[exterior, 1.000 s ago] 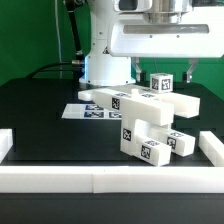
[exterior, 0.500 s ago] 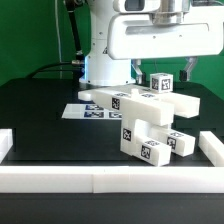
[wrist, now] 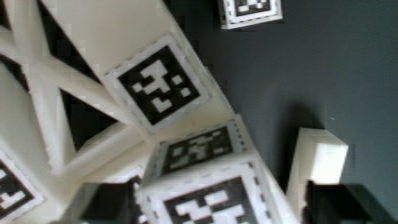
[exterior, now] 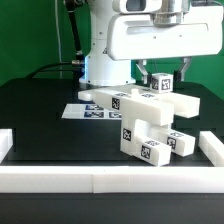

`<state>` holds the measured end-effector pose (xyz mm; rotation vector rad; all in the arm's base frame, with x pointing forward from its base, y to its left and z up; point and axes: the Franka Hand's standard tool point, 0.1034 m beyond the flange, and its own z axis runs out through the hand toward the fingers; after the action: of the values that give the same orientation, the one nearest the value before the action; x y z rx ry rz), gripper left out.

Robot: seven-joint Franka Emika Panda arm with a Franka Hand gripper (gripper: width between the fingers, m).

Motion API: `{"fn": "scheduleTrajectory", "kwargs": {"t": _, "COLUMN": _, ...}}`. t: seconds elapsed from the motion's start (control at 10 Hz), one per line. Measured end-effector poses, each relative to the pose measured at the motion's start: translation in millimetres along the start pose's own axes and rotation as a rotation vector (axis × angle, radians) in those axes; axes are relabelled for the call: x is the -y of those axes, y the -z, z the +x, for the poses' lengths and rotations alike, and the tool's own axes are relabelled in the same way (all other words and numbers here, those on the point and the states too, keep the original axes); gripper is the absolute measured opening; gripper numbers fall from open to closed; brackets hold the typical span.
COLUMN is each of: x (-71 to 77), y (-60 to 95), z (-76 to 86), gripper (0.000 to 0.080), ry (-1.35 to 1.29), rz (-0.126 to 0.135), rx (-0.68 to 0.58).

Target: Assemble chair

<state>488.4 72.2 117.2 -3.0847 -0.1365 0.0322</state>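
1. On the black bench [exterior: 40, 110], ringed by white rails [exterior: 100, 180], nothing lying loose has shifted in the past second. The marker board [exterior: 85, 111] sits flat behind the pile.
2. Overhead, the white arm [exterior: 165, 40] has stayed in place while its pincer has closed a little and turned.
3. Chair parts [exterior: 140, 120] lie heaped mid-bench, with a long slotted piece across the back and chunky blocks stacked toward the front. Their tagged faces fill the wrist view at close range.
4. A tagged cube [exterior: 161, 82] stands at the back of the heap, toward the exterior view's right.
5. The pincer [exterior: 164, 75] now hangs with one dark finger on either side of that cube, spread wider than the cube and gripping nothing. By this reading the approach is done, and closing on the cube looks like the step at hand. Whether either finger already touches the cube cannot be told.
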Motion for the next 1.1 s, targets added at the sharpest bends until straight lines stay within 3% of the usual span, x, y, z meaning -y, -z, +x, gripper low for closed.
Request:
{"fn": "scheduleTrajectory", "kwargs": {"t": 0.1, "x": -0.1, "y": 0.0, "z": 0.0, "gripper": 0.0353, "ry": 0.001, "rz": 0.0, "rx": 0.0}}
{"fn": "scheduleTrajectory", "kwargs": {"t": 0.2, "x": 0.2, "y": 0.0, "z": 0.0, "gripper": 0.0285, "ry": -0.058, "rz": 0.002, "rx": 0.0}}
{"fn": "scheduleTrajectory", "kwargs": {"t": 1.1, "x": -0.1, "y": -0.4, "z": -0.2, "gripper": 0.0287, "ry": -0.793, "rz": 0.013, "rx": 0.003}}
